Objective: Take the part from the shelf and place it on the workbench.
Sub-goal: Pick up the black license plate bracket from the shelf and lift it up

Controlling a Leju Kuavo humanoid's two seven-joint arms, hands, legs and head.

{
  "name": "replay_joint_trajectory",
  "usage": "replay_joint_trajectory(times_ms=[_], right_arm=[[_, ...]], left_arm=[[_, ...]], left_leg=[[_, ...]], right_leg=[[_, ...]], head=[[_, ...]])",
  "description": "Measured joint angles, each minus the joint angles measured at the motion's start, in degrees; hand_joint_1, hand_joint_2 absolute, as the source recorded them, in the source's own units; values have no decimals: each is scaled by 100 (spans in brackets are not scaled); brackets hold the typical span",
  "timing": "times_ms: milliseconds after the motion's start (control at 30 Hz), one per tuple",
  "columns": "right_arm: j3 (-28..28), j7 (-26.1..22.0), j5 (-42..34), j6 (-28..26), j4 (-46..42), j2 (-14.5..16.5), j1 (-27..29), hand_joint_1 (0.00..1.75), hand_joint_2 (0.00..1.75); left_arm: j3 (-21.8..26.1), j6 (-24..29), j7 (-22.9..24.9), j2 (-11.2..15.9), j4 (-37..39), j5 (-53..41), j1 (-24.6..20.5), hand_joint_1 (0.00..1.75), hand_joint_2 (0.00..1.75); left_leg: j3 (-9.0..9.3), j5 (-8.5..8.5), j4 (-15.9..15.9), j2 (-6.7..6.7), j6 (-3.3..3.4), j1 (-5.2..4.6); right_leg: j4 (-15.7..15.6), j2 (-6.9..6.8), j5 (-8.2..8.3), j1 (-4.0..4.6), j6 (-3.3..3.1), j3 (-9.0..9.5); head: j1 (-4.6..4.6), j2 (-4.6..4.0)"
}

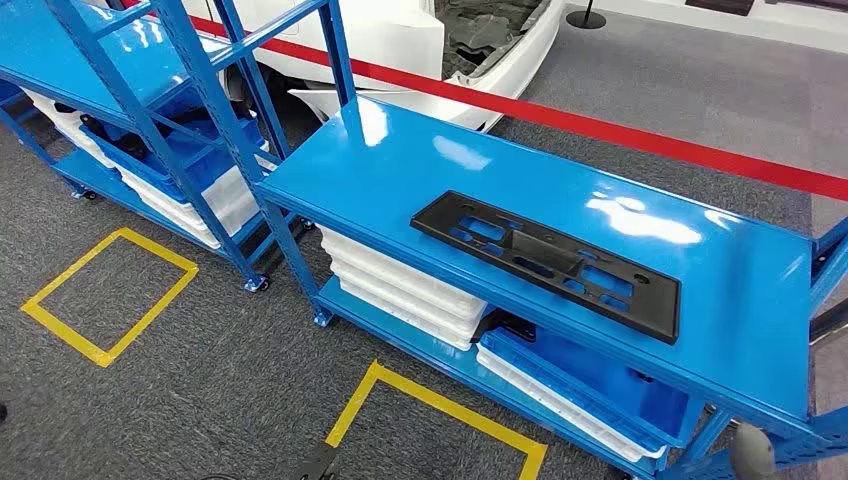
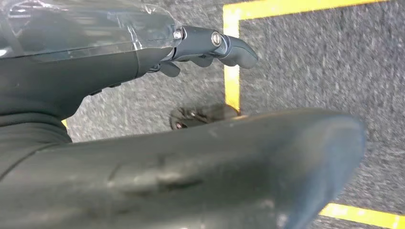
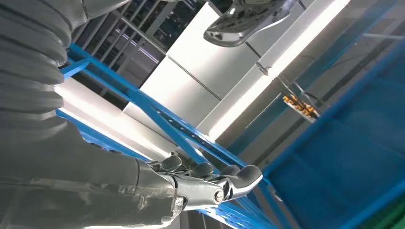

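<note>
Our left hand (image 2: 210, 47) hangs low over the grey carpet (image 2: 310, 71) beside a yellow floor marking (image 2: 231, 57), its fingers apart and holding nothing. Our right hand (image 3: 210, 183) also carries nothing; its fingers lie stretched out together beside the blue frame (image 3: 157, 114) of a rack, close to the metal.

The black part (image 1: 548, 262), a long flat plate with cut-outs, lies flat on the blue worktop (image 1: 400, 160), clear of the edges, so we judge the placing done. The risk from here is mostly ours: the right hand sits near the frame, and a careless swing could knock the struts or reach up and nudge the part toward the worktop's near edge.

Beneath the worktop, a stack of white trays (image 1: 400, 285) sits on the lower shelf beside a blue bin (image 1: 590, 385); we cannot tell their contents. The neighbouring shelf unit (image 1: 150, 90) holds more white trays and another blue bin, contents likewise hidden.
</note>
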Motion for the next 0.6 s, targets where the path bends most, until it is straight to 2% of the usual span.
replay_joint_trajectory(times_ms=[33, 67, 100, 133, 167, 200, 233, 300, 333, 367, 400, 433, 467, 500, 533, 567, 600], right_arm=[[-1, 0, 1, 0, 2, 0, 5, 0, 175], [-2, 3, 1, 0, 3, -1, 16, 0, 175], [-2, 3, 4, 0, 5, -1, 23, 0, 175], [-3, 2, 7, 1, 4, -1, 35, 0, 175], [-3, 1, 9, 1, 3, -1, 40, 0, 175], [-2, -4, 13, 1, 2, -1, 34, 0, 175], [-2, -7, 15, 1, 0, -1, 31, 0, 175], [-2, -9, 19, 1, -1, -1, 27, 0, 175], [-2, -8, 22, 1, -1, 0, 27, 0, 175], [-2, -8, 24, 1, -1, 1, 28, 0, 175], [-2, -8, 27, 1, -1, 1, 28, 0, 175], [-2, -8, 33, 1, -1, 1, 28, 0, 175], [-2, -8, 38, 1, -1, 0, 29, 0, 175], [-2, -8, 42, 1, -1, 0, 30, 0, 175], [-2, -8, 45, 1, 0, 0, 30, 0, 175], [-2, -8, 46, 1, 1, 1, 32, 0, 175], [-2, -7, 45, 1, 1, 1, 34, 0, 175]], left_arm=[[0, 0, 2, -4, 4, -2, -7, 0, 0], [1, 0, 5, -6, 7, -2, -6, 0, 0], [1, 0, 9, -10, 14, -4, -8, 0, 0], [1, 0, 12, -20, 14, -7, -7, 0, 0], [1, 0, 14, -27, 14, -8, -9, 0, 0], [0, -1, 14, -33, 14, -10, -17, 0, 0], [1, -1, 14, -39, 13, -11, -26, 0, 0], [1, -2, 14, -39, 14, -11, -30, 0, 0], [0, -2, 14, -39, 14, -11, -23, 0, 0], [0, -2, 14, -39, 15, -10, -15, 0, 0], [0, -2, 14, -39, 15, -10, -8, 0, 0], [0, -2, 14, -39, 15, -11, -3, 0, 0], [0, -2, 14, -39, 17, -11, -3, 0, 0], [0, -2, 14, -35, 22, -12, -5, 0, 0], [0, -2, 13, -31, 27, -12, -10, 0, 0], [0, -2, 13, -27, 33, -12, -15, 0, 0], [0, -2, 12, -24, 37, -13, -20, 0, 0]], left_leg=[[-38, -20, 55, -6, -25, -6], [-59, -38, 82, -5, -42, -3], [-93, -66, 147, -3, -82, -2], [-120, -65, 197, 0, -105, 5], [-175, -38, 322, 17, -116, 16], [-306, -21, 571, 31, -117, 12], [-511, -51, 928, 42, -106, -4], [-1040, -311, 1714, 55, -33, -96], [-1255, -449, 1975, 54, 28, -161], [-1404, -495, 2086, 53, 109, -237], [-1467, -401, 2014, 52, 207, -317], [-1449, -181, 1779, 51, 322, -401], [-1381, 108, 1428, 53, 446, -492], [-1309, 312, 1142, 54, 567, -567], [-1254, 426, 904, 51, 679, -628], [-1219, 482, 739, 50, 761, -670], [-1200, 475, 673, 49, 810, -693]], right_leg=[[31, 12, 1, 6, -124, -43], [63, 11, -10, 13, -206, -75], [100, 9, -61, 31, -352, -131], [156, 17, -53, 42, -455, -151], [174, 6, -83, 62, -494, -140], [166, -3, -106, 86, -512, -104], [141, -16, -126, 115, -523, -55], [78, -43, -164, 190, -551, 56], [51, -45, -187, 235, -575, 114], [31, -38, -216, 282, -600, 176], [19, -29, -249, 328, -623, 240], [11, -21, -283, 369, -644, 308], [-4, -17, -317, 399, -664, 374], [-23, -16, -341, 422, -681, 434], [-50, -14, -356, 424, -692, 471], [-78, -13, -363, 413, -695, 492], [-113, -11, -362, 400, -687, 510]], head=[[1, 0], [-26, 0], [-39, 0], [-97, 0], [-158, 0], [-198, 0], [-241, 0], [-293, 0], [-310, 0], [-323, 0], [-332, 0], [-337, 0], [-337, 0], [-314, 0], [-295, 0], [-284, 0], [-274, 0]])
